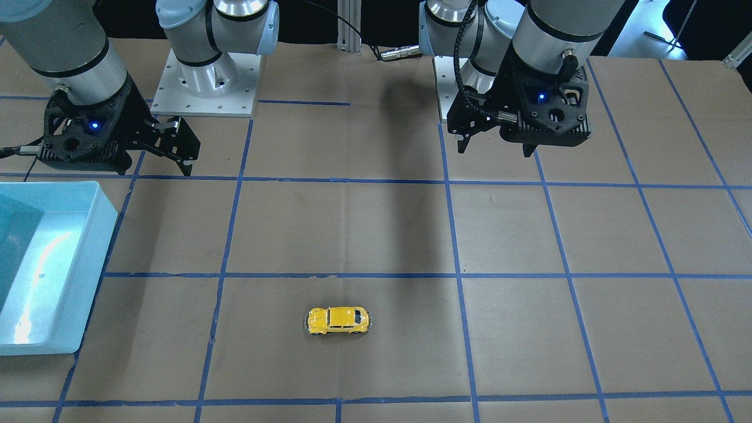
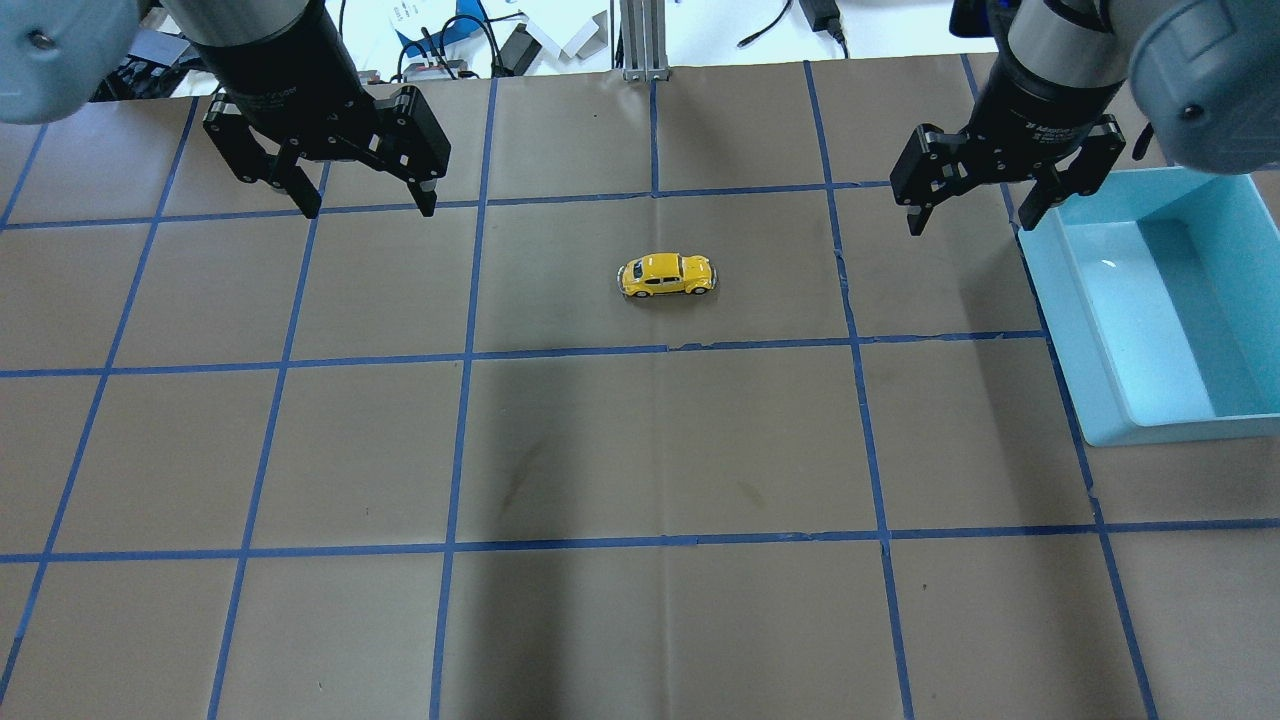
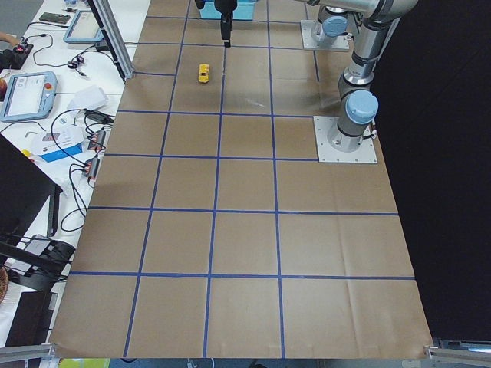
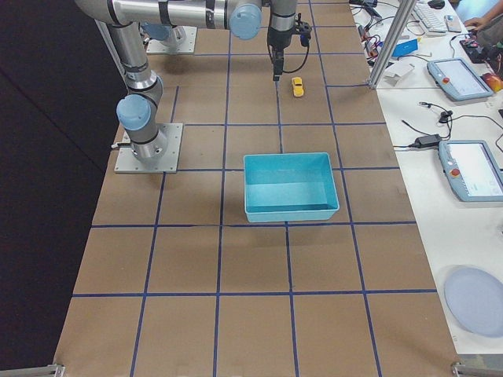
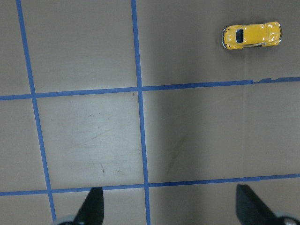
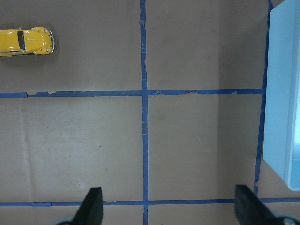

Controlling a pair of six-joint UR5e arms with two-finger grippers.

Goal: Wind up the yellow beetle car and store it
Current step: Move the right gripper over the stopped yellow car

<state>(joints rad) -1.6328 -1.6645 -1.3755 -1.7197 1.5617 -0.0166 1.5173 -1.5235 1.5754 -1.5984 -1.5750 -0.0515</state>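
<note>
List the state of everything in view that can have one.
left gripper: jaws open, empty
right gripper: jaws open, empty
blue bin: empty
yellow beetle car: on its wheels, ungripped, outside the blue bin

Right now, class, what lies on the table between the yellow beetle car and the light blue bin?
Only bare brown paper crossed by blue tape lines lies between the yellow beetle car and the bin, clearest in the overhead view.

Brown-papered bench (image 2: pixel 640 450) gridded with blue tape (image 2: pixel 560 353); a light-blue bin (image 2: pixel 1075 330) sits just beside the right jaws, well apart from the left jaws.
</note>
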